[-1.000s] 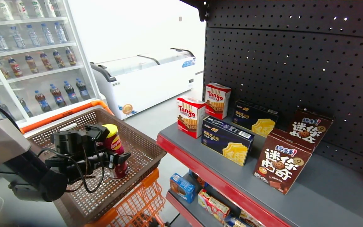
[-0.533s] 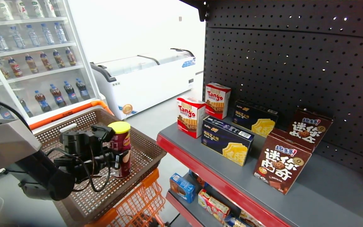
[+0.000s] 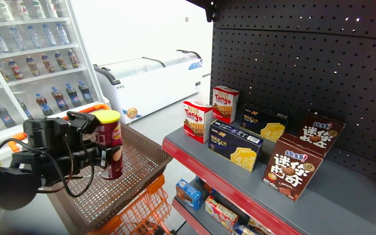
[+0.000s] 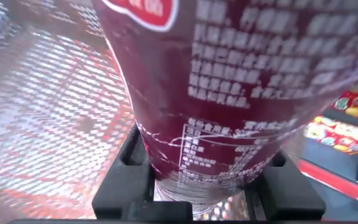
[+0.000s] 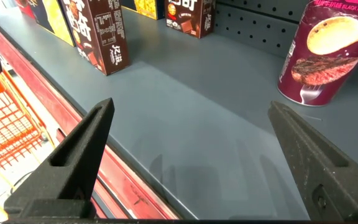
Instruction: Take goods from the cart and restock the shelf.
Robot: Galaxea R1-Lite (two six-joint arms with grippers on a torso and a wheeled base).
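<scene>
My left gripper is shut on a dark red chip can with a yellow lid, holding it upright in the air above the brown perforated cart basket. In the left wrist view the chip can sits between the two black fingers. My right gripper is open, hovering over the grey shelf board near its red front edge. A second dark red chip can stands on that shelf by the pegboard, ahead of the right gripper.
On the shelf stand red-and-white wafer boxes, dark blue boxes and brown cookie boxes. A lower shelf holds more boxes. An orange cart frame sits below the basket. Drink fridge behind.
The left gripper lifted the chip can up out of the basket and moved it left and toward me. The can turned upright from its tilt a second ago.
</scene>
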